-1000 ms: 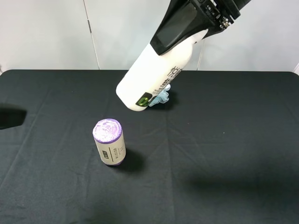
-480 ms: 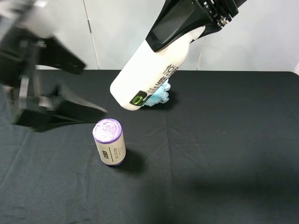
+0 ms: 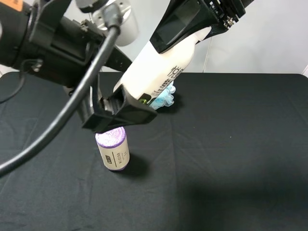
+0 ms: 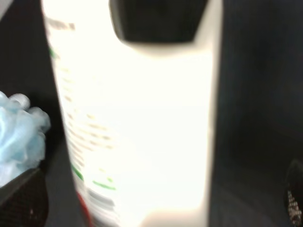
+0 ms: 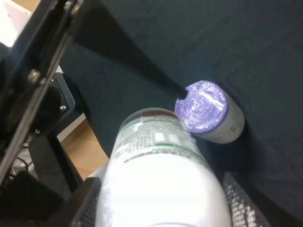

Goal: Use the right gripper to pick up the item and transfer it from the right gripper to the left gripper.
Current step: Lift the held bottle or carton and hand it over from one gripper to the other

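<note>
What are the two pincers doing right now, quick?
Right pincer: closed, holding the white bottle.
Left pincer: open, fingers either side of the bottle's base, not gripping.

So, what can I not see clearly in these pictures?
Exterior high: round cap of the small white plastic bottle, covered by the black right claw.
Exterior high: bottle base behind the black left claw; whether it grips, unclear.
Left wrist: bottle print, blurred and overexposed.
Exterior high: blue-white bath pouf, mostly behind the bottle.
</note>
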Robot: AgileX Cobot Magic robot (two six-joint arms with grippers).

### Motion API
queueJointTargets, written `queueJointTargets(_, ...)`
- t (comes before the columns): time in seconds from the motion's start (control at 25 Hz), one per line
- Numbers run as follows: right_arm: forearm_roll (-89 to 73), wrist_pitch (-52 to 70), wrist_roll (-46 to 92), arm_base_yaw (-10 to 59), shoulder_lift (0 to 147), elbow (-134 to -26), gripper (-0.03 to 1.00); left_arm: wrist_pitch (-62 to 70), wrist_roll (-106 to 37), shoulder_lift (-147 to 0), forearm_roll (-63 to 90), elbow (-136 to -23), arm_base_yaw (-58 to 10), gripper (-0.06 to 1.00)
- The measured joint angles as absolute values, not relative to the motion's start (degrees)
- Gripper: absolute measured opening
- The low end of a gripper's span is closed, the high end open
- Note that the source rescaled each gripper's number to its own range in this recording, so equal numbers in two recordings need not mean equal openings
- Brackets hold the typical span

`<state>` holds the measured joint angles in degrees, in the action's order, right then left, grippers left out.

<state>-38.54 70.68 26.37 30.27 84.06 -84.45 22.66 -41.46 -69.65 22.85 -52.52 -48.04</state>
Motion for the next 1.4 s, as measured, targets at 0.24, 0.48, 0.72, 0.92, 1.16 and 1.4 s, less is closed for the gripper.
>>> queueJointTargets(0.24, -39.4, 70.68, 26.37, 30.27, 84.06, -84.45, 0.05, 20.26, -41.33, -73.85, 22.85, -53.03, -48.51, 1.0)
queueJointTargets(0.48, -39.4, 70.68, 25.7, 30.27, 84.06, -84.45, 0.05, 17.59, -41.33, -75.72, 22.9, -54.72, -48.51, 1.0)
queueJointTargets(0.72, -39.45, 70.31, 22.79, 30.27, 84.06, -84.45, 0.05, 17.59, -41.33, -75.72, 22.9, -54.75, -48.51, 0.99)
queueJointTargets(0.92, -40.18, 70.11, 21.21, 30.27, 84.06, -84.45, 0.05, 17.59, -41.33, -75.72, 22.9, -54.75, -48.51, 0.94)
queueJointTargets(1.16, -40.28, 68.75, 19.51, 30.27, 84.06, -84.45, 0.05, 17.59, -41.33, -75.72, 22.9, -54.75, -48.51, 0.8)
queueJointTargets(1.4, -40.28, 67.76, 18.82, 30.27, 84.06, -84.45, 0.05, 18.52, -41.33, -75.76, 22.9, -54.75, -48.51, 0.64)
